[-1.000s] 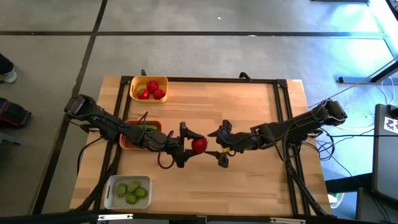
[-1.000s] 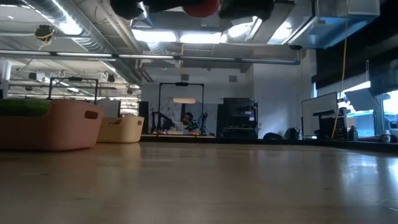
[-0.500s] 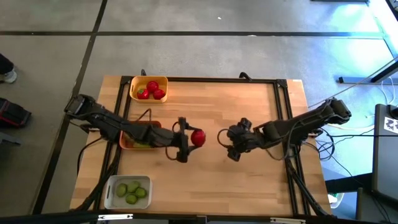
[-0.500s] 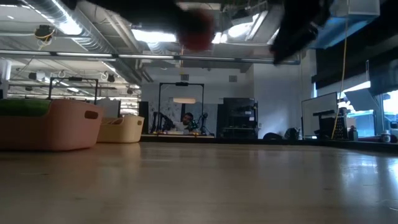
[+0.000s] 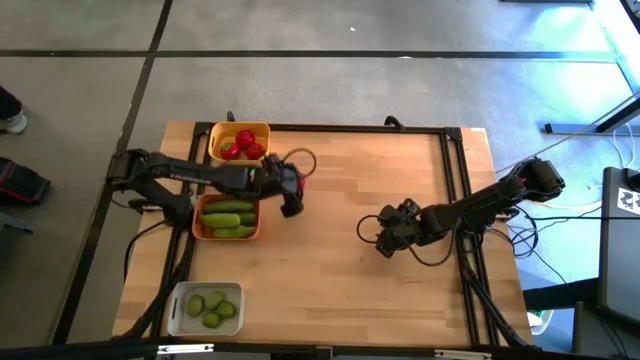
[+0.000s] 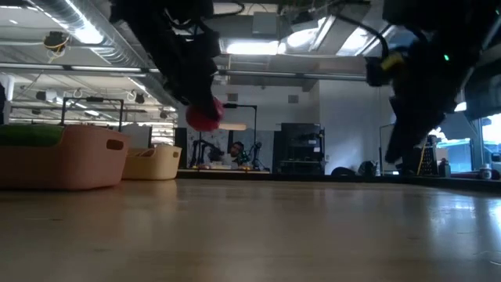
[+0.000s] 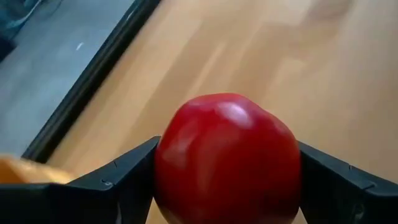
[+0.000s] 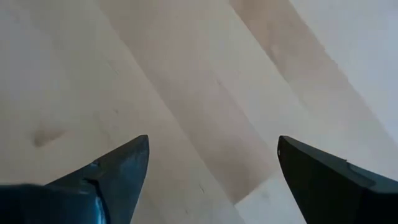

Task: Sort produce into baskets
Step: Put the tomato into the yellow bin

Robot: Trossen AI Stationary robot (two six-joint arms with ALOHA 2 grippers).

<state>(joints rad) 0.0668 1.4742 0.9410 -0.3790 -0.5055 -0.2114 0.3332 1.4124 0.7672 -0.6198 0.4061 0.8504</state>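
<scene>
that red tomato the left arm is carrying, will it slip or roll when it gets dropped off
The tomato looks smooth and glossy, so it could slip, though the left end effector clamps it at its widest part. Being round, it would probably roll on bare wood.

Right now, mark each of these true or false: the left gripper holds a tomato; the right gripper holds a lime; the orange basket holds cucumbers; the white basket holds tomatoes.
1. The left gripper holds a red tomato: true.
2. The right gripper holds a lime: false; its fingers are open and empty over bare table.
3. The orange basket holds cucumbers: true.
4. The white basket holds tomatoes: false; it holds limes, and the tomatoes lie in the yellow basket.
</scene>
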